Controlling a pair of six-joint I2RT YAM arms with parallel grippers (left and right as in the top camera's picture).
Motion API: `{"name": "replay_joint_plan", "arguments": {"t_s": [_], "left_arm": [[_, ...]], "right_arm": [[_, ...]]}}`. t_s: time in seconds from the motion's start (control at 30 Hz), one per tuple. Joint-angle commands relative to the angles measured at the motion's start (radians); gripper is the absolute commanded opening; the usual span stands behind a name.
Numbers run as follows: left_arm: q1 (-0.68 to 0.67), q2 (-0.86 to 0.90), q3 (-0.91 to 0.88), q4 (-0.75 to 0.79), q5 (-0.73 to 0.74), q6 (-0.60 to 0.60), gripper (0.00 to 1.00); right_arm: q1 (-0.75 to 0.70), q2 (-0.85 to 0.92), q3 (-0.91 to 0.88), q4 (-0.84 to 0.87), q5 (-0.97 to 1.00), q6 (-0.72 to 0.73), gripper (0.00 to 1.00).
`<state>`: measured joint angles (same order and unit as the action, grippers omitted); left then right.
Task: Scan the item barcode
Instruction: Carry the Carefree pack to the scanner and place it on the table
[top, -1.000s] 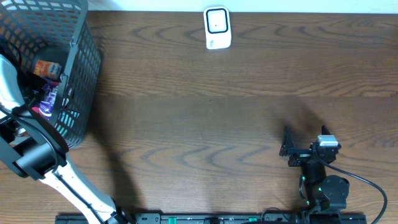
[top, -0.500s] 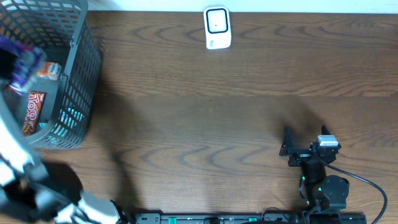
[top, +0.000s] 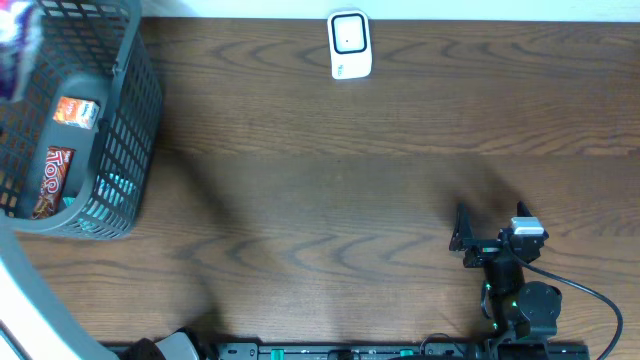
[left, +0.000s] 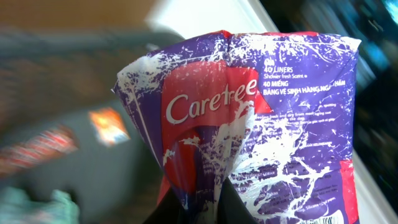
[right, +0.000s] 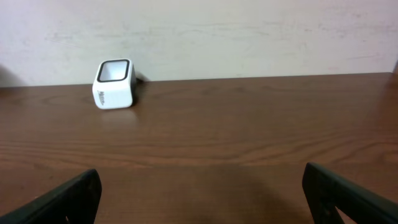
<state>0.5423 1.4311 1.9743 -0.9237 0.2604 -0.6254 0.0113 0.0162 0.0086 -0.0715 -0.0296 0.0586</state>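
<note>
Pack: one Carefree liner pack (left: 273, 124) of crinkly glossy plastic, purple with white splashes and a red panel. It is held in the air over the basket's far left corner and shows as a purple blur in the overhead view.
Left gripper (left: 208, 208): clamped on the pack's bottom fold; only a dark wedge of it shows.
Right gripper (top: 462, 232): black fingers spread wide, holding nothing, over the table's near right.
Scanner (top: 350, 45): one white rounded block with a dark-framed pale square window, at the far edge.
Basket (top: 135, 110): one, dark grey mesh with tapered walls. Inside are one brown candy bar (top: 52, 180), one orange packet (top: 77, 111) and one teal wrapper (top: 115, 187).
Table (top: 330, 170): dark wood grain.
</note>
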Motion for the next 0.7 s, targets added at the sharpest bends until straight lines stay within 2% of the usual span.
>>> {"name": "replay_joint_plan", "arguments": {"t_s": [0.0,0.1,0.3,0.47,0.67], "left_arm": [[-0.095,0.021,0.006,0.006,0.206,-0.023,0.07],[-0.205,0.026,0.006,0.006,0.208,0.007,0.07],[-0.449,0.049,0.006,-0.043,0.203,0.177,0.07],[-0.618,0.124,0.006,-0.109,0.192,0.255,0.07],[-0.744,0.266,0.006,-0.138,0.192,0.274,0.08]], "right_arm": [[-0.003,-0.003,-0.003,-0.003,0.002,-0.011,0.99],[-0.003,-0.003,-0.003,-0.003,0.002,-0.011,0.99],[-0.003,-0.003,-0.003,-0.003,0.002,-0.011,0.99],[-0.003,-0.003,-0.003,-0.002,0.002,-0.011,0.99],[-0.003,-0.003,-0.003,-0.003,0.002,-0.011,0.99]]}}
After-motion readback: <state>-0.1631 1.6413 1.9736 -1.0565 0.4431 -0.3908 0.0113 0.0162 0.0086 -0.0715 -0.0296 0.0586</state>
